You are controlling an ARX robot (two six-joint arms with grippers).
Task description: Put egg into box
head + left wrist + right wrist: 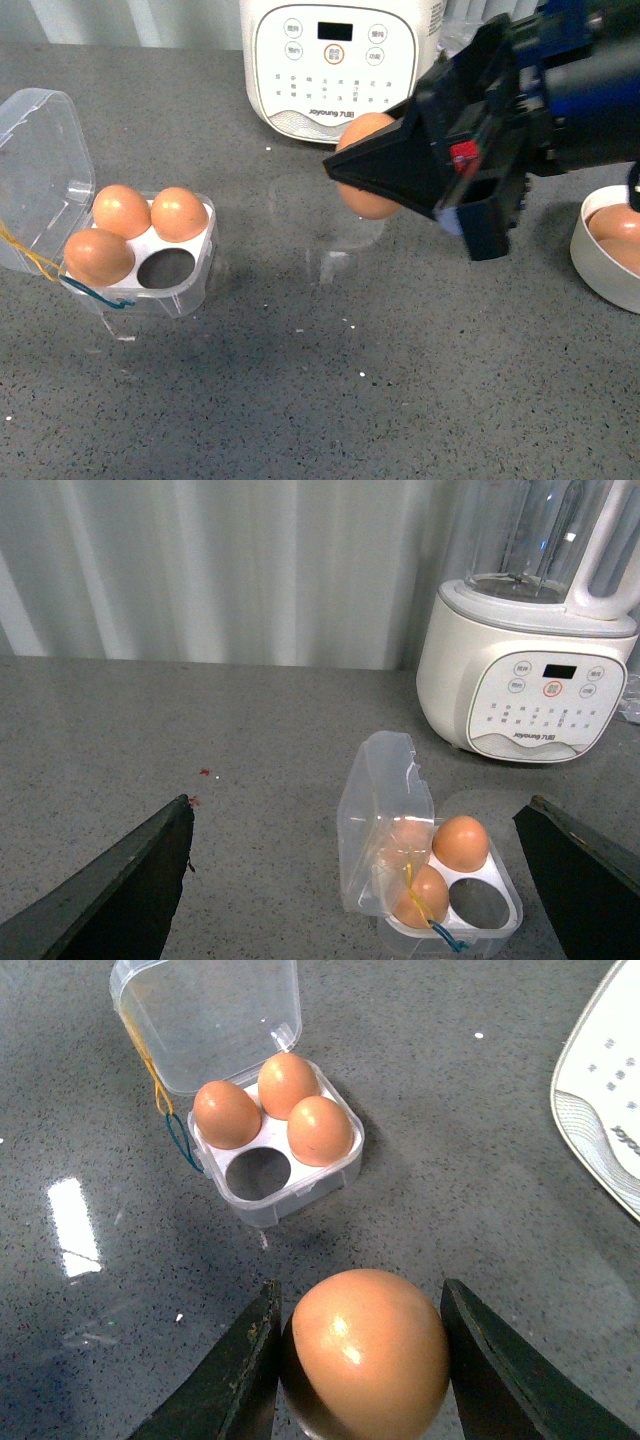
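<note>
Right gripper (362, 1380) looms closest in the front view, its two dark fingers closed against the sides of the egg (365, 1340) and holding it in the air above the grey table (400, 380), in front of the white cooker (335, 70). The egg is well apart from the box, off to the box's right, so I judge the step in hand to be the carry: the egg is picked up but not yet placed. The left gripper (355, 890) hangs empty with its fingers spread wide, looking down on the box from its near side.

The next move calls for a sideways travel towards the box, then a lowering straight over the one free cell, with care not to knock the neighbouring eggs or the raised lid.

The box (203, 262) sits on the robot's left side of the table, its clear lid (40, 150) swung open and away from the gripper, with yellow and blue strings trailing at the hinge side. Three of its four cells hold brown eggs; the empty cell (165, 268) is the near one on the gripper's side. A white bowl (585, 262) at the right edge holds more brown eggs; two seem to show.
</note>
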